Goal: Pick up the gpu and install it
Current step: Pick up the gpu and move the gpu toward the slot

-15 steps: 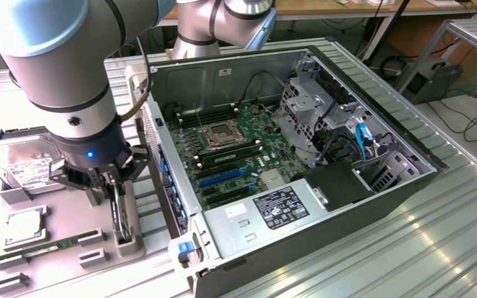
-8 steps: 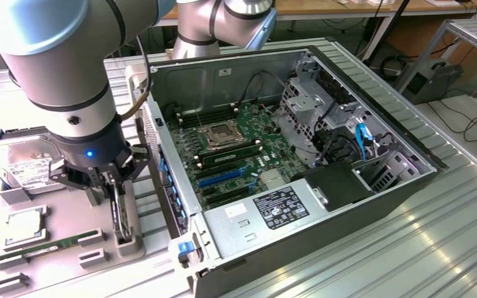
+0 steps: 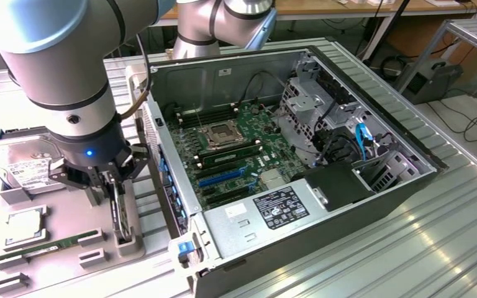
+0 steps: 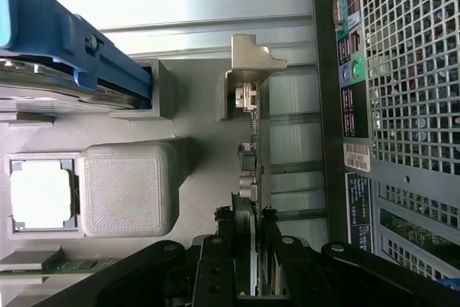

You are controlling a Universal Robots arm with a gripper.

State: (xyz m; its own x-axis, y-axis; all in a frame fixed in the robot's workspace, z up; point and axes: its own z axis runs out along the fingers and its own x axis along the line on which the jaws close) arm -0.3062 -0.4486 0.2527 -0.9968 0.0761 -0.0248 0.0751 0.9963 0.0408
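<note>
End effector (image 3: 112,195) (image 4: 246,249) is down over the gpu (image 3: 121,218) (image 4: 246,192), straddling the card's top edge. It is clamped on it. The gpu stands on edge in a slot of the grey holder (image 3: 91,257) (image 4: 188,106), which lies on the worktop (image 3: 437,248) toward the edge at the exterior view's left. The pale bracket (image 4: 249,55) is at the card's end away from the end effector.

The holder also carries 1 hard drive (image 3: 23,164) (image 4: 72,62), 1 cpu (image 3: 25,223) (image 4: 39,195) and 1 green memory stick (image 3: 48,246) (image 4: 43,265).

The open pc case (image 3: 305,155) (image 4: 410,106) lies mid-worktop, just beside the holder, with its motherboard (image 3: 230,155) exposed.
</note>
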